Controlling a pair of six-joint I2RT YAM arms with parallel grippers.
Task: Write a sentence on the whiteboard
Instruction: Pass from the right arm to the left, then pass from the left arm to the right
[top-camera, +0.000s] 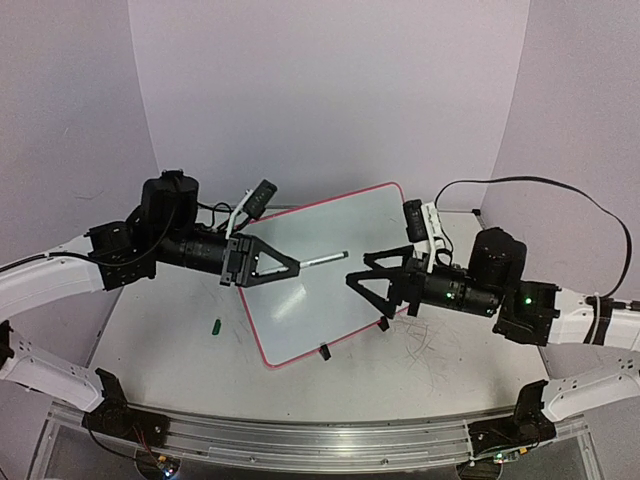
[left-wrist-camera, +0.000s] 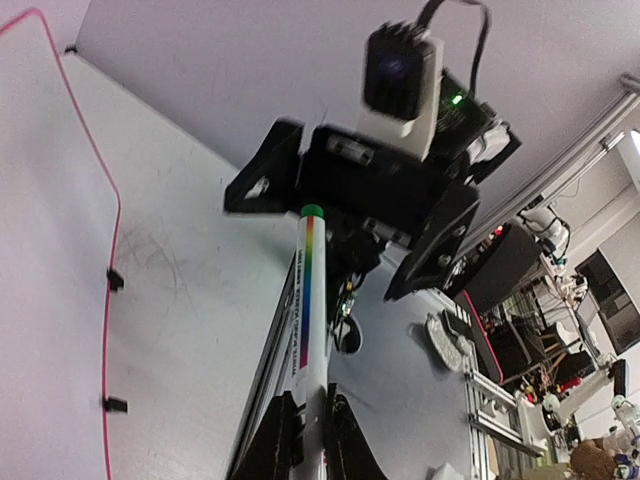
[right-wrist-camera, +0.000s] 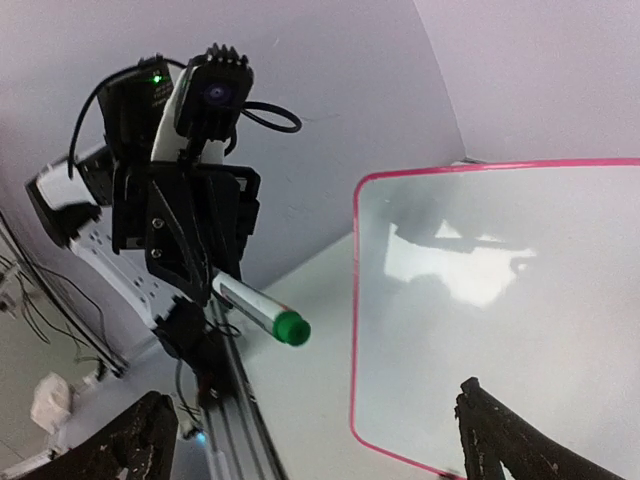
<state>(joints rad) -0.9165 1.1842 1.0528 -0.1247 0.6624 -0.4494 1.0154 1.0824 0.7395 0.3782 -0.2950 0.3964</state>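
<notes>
The whiteboard (top-camera: 322, 305) lies tilted on the table between the arms, white with a red-pink rim, and shows no sentence on it. My left gripper (top-camera: 296, 266) is shut on a white marker (top-camera: 325, 259) that sticks out level over the board, its green end (left-wrist-camera: 312, 212) pointing at the right gripper. The same grip shows low in the left wrist view, jaws (left-wrist-camera: 310, 432) pressed on the barrel (left-wrist-camera: 306, 310). My right gripper (top-camera: 357, 270) stands wide open just beyond the marker's end, touching nothing. In the right wrist view the marker (right-wrist-camera: 262, 309) floats between and beyond my fingers (right-wrist-camera: 148, 425), beside the whiteboard (right-wrist-camera: 500, 300).
A small green cap (top-camera: 215, 324) lies on the table left of the board. Two black clip feet (top-camera: 324, 351) sit on the board's near edge. Purple walls close in the back and sides. An aluminium rail (top-camera: 300, 440) runs along the near edge.
</notes>
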